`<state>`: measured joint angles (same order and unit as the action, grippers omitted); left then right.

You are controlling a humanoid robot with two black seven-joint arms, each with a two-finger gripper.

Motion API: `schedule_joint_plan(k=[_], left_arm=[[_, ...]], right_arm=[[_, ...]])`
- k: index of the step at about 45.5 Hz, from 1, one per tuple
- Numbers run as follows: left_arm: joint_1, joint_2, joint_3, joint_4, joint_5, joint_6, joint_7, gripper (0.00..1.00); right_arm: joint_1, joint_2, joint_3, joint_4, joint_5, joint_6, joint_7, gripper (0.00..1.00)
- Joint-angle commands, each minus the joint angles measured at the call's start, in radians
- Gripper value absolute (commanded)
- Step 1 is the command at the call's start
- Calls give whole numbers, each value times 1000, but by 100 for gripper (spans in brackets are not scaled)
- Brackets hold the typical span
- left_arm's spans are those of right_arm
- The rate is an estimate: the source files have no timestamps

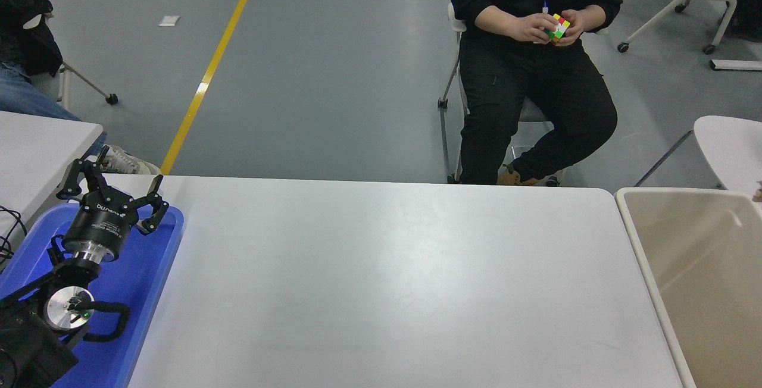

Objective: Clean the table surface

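Observation:
The table surface (381, 281) is a wide matte white top with rounded corners, and nothing lies on it. My left gripper (113, 184) is parked open over the blue tray (143, 275) at the lower left. My right arm and gripper are out of view. A tiny brown sliver (759, 197) shows at the picture's right edge above the beige bin (702, 269); I cannot tell what it is.
The beige bin stands against the table's right end. A person sits on a chair at the far side, turning a colourful cube (558, 25) in both hands. A smaller white table (41, 144) is at the left and a round white table (729, 150) at the right.

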<state>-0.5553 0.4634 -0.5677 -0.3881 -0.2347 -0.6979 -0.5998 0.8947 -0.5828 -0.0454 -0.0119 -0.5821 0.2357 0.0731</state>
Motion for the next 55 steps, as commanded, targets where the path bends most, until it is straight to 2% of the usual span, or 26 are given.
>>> schedule_joint_plan(k=[1,11,34,55], left_arm=[[0,1,0,0,0,0,0,100],[0,0,0,0,0,0,0,100],[0,0,0,0,0,0,0,100],[0,0,0,0,0,0,0,100]], right_arm=[[-60,8,12,-5,8,-99,-36,0],[-117,52,-4,7,93,-317,-26,0],[-204,225,10,-5,137,-407,-26,0],[-273,261,10,-5,166,-435,-26,0]])
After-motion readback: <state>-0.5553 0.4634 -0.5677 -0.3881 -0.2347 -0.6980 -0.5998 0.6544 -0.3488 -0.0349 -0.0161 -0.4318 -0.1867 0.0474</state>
